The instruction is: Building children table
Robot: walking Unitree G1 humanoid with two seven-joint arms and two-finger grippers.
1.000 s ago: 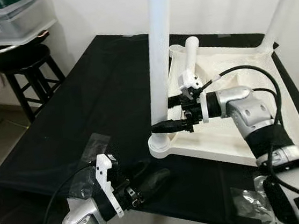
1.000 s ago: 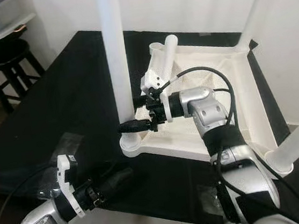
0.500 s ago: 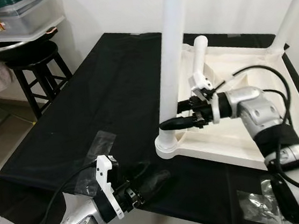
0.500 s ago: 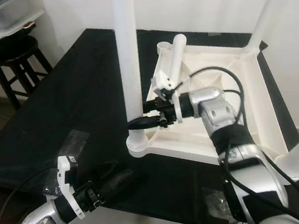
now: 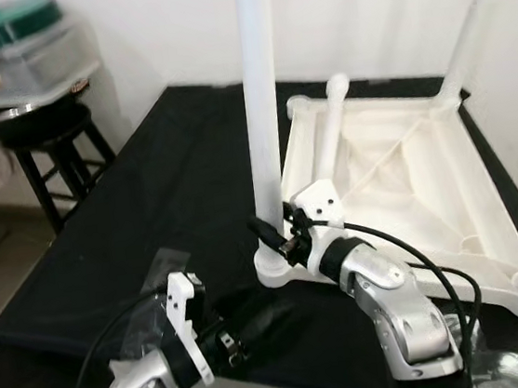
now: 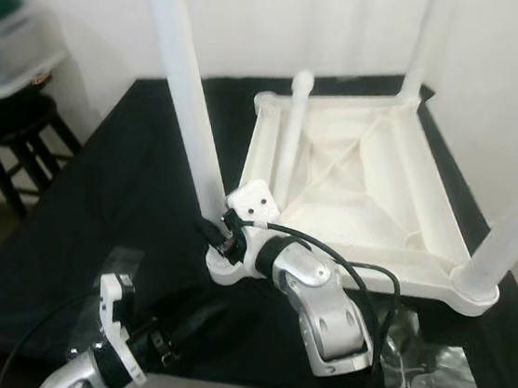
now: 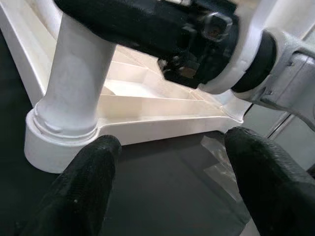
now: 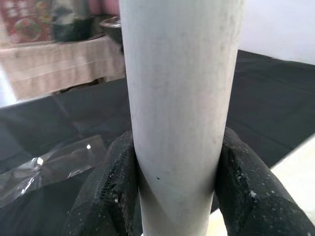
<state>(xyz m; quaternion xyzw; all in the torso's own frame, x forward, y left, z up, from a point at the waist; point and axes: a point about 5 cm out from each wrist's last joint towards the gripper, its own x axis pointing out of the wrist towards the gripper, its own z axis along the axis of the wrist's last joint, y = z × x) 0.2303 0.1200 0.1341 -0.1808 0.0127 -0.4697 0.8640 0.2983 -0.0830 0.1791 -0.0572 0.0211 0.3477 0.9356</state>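
My right pincer [image 5: 265,233] clamped on upright leg [image 5: 260,100] just above corner socket [image 5: 277,269] of upturned table [image 5: 407,177]. Left pincer [image 7: 167,162] open, near socket. Risk: sideways pull tilts leg, cross-threads socket.

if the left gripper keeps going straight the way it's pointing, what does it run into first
Most likely the right gripper holding the upright white table leg; the open left gripper points towards it over black cloth, though depth is unclear.

You have a white table leg [image 8: 179,108] and white tabletop [image 5: 398,178] on a plain black cloth [image 5: 174,185]; black right gripper [image 5: 271,235]; black stool [image 5: 43,148]; green-lidded bin [image 5: 8,45].
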